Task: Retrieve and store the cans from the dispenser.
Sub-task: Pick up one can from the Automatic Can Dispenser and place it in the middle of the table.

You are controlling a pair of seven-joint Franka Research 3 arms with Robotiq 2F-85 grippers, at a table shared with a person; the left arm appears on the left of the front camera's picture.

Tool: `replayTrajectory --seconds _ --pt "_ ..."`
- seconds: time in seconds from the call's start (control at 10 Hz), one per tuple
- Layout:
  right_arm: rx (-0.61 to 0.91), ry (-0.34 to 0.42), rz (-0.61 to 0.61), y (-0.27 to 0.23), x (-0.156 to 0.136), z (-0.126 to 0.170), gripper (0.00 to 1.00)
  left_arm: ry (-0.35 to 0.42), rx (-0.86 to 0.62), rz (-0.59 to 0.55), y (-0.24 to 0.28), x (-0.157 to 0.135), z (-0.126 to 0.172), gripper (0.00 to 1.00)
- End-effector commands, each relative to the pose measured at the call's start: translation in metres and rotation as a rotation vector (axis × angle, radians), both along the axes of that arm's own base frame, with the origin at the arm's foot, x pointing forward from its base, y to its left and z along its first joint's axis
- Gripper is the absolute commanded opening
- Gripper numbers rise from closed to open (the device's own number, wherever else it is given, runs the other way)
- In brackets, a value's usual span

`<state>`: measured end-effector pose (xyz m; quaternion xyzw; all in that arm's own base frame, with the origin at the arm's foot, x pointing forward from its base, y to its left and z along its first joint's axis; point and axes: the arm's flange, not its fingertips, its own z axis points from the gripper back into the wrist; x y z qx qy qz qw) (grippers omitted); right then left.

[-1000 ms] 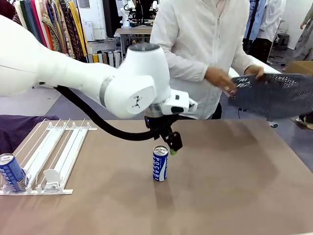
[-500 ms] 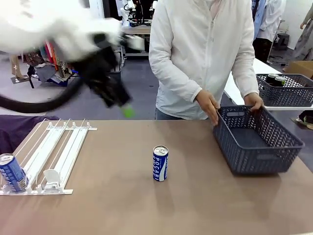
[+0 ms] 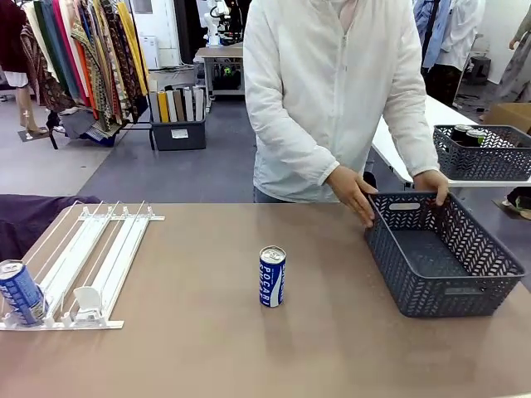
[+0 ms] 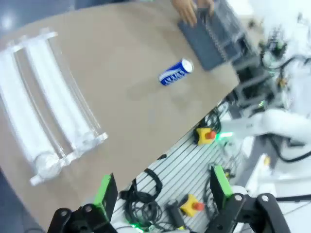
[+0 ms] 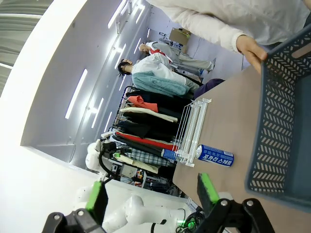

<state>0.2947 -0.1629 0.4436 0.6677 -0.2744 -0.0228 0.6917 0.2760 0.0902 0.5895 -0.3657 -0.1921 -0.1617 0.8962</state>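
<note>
One blue-and-white Pocari can [image 3: 272, 276] stands upright alone mid-table; it also shows as the can [image 4: 176, 73] and the can [image 5: 215, 155] in the wrist views. A second Pocari can [image 3: 21, 292] sits at the low end of the white dispenser [image 3: 91, 257], in its leftmost lane. My left gripper [image 4: 163, 187] hangs open high above the table's near edge, near the dispenser [image 4: 43, 111], with nothing between its green pads. My right gripper [image 5: 151, 194] is open and empty too, off to the side of the table.
A person at the far side holds a dark grey lattice basket [image 3: 444, 257] on the table's right with a hand [image 3: 353, 195] on each side. A second basket [image 3: 485, 153] with cans stands on a white table behind. Purple cloth [image 3: 25, 220] lies at the left edge.
My left arm rose from beside the upright can and swung off to the left, out of the front view. The person brought the grey basket down onto the table's right side.
</note>
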Motion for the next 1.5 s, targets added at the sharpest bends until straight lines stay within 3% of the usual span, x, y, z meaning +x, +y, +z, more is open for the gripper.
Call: replayTrajectory --seconds 0.0,0.1,0.2,1.4 --pt "0.011 -0.007 -0.001 0.0 0.002 0.005 1.0 -0.008 -0.22 0.118 0.051 0.004 -0.026 1.0" --pt "0.011 -0.007 -0.001 0.0 0.002 0.005 1.0 -0.023 -0.277 0.143 0.069 0.001 -0.036 1.0" --pt "0.011 -0.007 -0.001 0.0 0.002 0.005 1.0 0.022 -0.103 0.088 0.048 -0.01 -0.017 1.0" --pt "0.011 -0.007 -0.001 0.0 0.002 0.005 1.0 0.039 -0.085 0.106 0.045 -0.01 -0.018 1.0"
